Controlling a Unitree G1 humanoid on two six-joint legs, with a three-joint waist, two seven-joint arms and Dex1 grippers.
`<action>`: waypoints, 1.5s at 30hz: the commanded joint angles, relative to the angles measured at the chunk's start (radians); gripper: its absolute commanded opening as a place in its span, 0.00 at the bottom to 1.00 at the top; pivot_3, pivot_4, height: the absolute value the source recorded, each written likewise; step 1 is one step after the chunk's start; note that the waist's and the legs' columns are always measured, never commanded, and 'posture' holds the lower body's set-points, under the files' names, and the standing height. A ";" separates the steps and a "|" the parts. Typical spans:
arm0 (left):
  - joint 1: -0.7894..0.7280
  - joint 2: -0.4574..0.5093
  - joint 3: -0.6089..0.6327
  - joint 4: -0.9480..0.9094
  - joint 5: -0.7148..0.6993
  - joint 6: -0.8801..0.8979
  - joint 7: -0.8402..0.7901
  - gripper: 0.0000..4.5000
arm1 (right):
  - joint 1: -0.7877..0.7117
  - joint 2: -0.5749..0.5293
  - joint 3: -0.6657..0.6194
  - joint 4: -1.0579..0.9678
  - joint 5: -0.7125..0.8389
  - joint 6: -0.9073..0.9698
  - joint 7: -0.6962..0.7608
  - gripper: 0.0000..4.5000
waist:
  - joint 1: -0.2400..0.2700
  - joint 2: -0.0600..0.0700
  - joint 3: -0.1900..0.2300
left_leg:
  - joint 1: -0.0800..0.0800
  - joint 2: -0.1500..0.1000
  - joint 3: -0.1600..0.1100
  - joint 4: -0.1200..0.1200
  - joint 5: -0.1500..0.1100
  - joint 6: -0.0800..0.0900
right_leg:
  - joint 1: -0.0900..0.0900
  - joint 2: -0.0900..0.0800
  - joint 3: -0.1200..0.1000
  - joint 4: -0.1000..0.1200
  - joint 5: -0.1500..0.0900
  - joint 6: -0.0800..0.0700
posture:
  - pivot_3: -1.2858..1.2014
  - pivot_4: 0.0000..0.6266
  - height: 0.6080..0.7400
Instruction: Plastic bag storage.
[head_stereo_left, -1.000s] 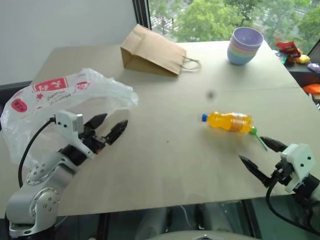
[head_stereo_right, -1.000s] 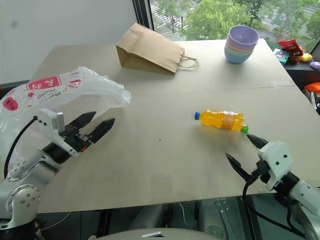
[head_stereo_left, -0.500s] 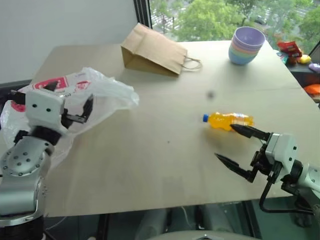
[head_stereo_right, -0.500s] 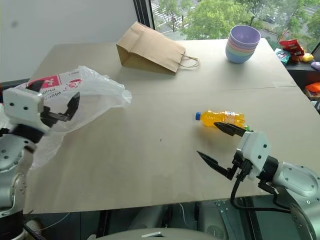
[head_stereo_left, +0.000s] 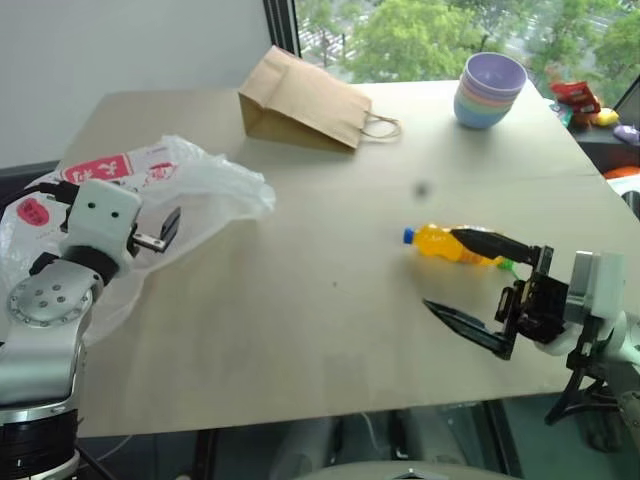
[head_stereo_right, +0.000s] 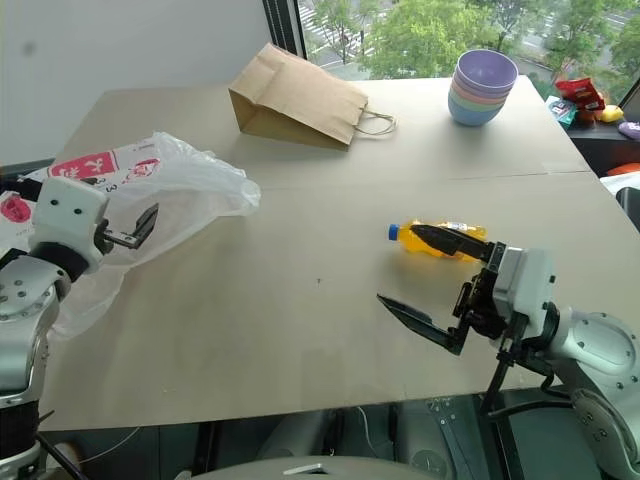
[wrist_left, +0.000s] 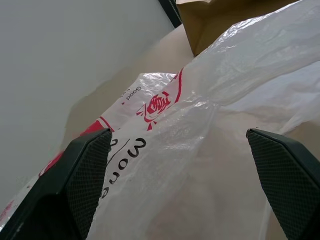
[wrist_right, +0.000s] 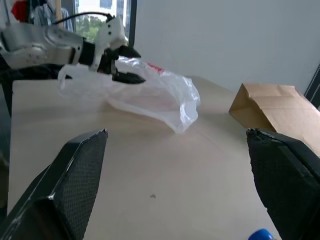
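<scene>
At the table's left edge, the left gripper (wrist_left: 182, 150) stands wide open, empty, over the crinkly translucent white plastic bag (head_stereo_left: 205, 185), red-printed "Good" and "More", lying lengthwise along that edge. The right gripper (head_stereo_right: 425, 270) gapes empty above the orange drink bottle (head_stereo_right: 440, 240).

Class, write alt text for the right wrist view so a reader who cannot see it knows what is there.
A crinkly white plastic bag with red print lies on a tan table, with the left gripper open just above it. A brown paper bag lies farther along the table.
</scene>
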 joint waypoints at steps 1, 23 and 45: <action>-0.011 0.024 0.001 0.003 0.052 -0.003 0.006 0.99 | -0.017 -0.012 -0.018 -0.039 0.045 0.003 -0.007 1.00 | 0.000 0.000 0.000 | 0.000 0.000 0.000 0.000 0.000 0.000 | 0.000 0.000 0.000 0.000 0.000 0.000 | 0.52 0.24 1.00; -0.303 -0.011 -0.124 0.175 0.143 0.012 0.011 0.01 | -0.045 -0.054 0.039 0.046 -0.147 0.036 -0.100 1.00 | 0.001 -0.001 -0.001 | -0.002 0.000 0.000 0.001 0.000 0.000 | -0.001 0.000 0.000 0.001 0.000 0.000 | 0.52 0.24 1.00; -0.600 -0.237 -0.181 -0.047 -0.088 0.492 0.055 0.01 | -0.601 -0.229 0.454 0.839 -0.747 0.081 0.128 1.00 | -0.014 -0.004 -0.001 | -0.008 -0.001 0.001 0.016 0.001 -0.001 | -0.007 0.000 0.000 0.014 0.000 0.000 | 0.52 0.24 1.00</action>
